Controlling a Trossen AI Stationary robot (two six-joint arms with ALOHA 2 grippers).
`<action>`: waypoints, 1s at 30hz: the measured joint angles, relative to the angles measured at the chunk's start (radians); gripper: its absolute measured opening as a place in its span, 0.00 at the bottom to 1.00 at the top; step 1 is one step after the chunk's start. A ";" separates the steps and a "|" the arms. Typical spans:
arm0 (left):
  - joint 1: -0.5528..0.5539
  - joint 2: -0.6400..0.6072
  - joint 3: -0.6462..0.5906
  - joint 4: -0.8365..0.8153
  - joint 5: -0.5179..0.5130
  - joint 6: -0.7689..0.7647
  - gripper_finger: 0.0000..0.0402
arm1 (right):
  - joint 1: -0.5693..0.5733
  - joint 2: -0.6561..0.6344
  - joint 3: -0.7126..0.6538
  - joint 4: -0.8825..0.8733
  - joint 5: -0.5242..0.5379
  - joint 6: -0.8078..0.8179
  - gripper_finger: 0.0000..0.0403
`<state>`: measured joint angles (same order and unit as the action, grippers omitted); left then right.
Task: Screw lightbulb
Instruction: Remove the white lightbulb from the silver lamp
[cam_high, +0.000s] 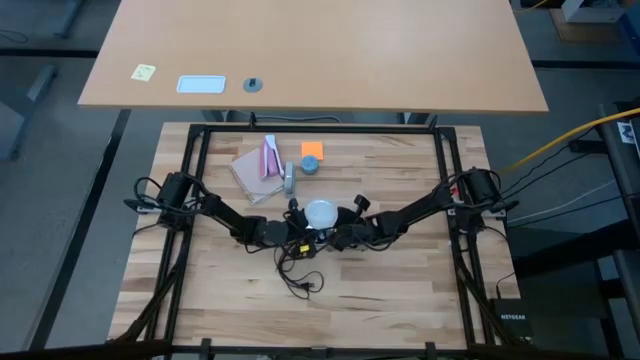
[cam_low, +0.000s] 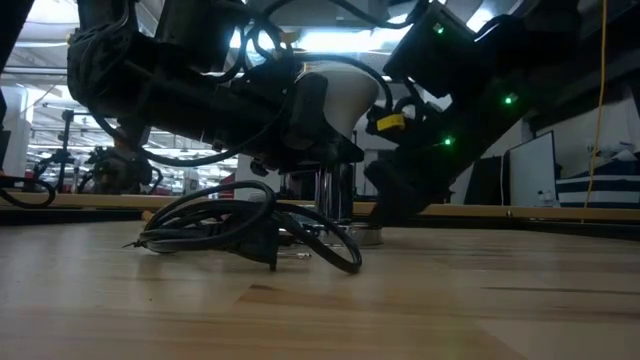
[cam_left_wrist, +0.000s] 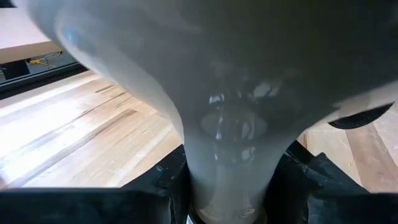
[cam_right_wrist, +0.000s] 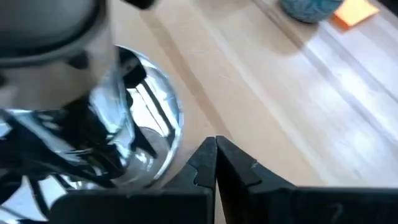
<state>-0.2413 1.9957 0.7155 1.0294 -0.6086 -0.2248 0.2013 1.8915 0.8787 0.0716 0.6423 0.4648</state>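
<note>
Lightbulb (cam_left_wrist: 230, 124) upright mid-table, neck pinched between my left gripper (cam_left_wrist: 227, 199) fingers, base over socket (cam_right_wrist: 134, 143). Right gripper (cam_right_wrist: 216, 163) pressed together, empty, beside socket. Glass light, slippery, fragile: grip neck, gentle squeeze.

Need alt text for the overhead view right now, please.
Both arms meet at mid-table around the white lightbulb: the left gripper grips its neck, the right gripper sits shut beside it. A black cord trails toward the front edge.
</note>
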 joint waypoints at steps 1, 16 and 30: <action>0.000 0.000 0.000 0.000 0.000 0.000 0.36 | -0.002 0.000 0.000 -0.006 0.000 0.000 0.02; 0.015 0.000 0.000 0.001 0.008 -0.004 0.35 | 0.017 0.000 -0.001 -0.002 -0.141 0.002 0.02; 0.022 -0.001 0.000 0.006 0.012 0.008 0.35 | 0.109 0.021 -0.004 0.064 -0.099 0.119 0.02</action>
<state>-0.2195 1.9949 0.7152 1.0359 -0.5969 -0.2173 0.3106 1.9127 0.8749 0.1360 0.5432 0.5835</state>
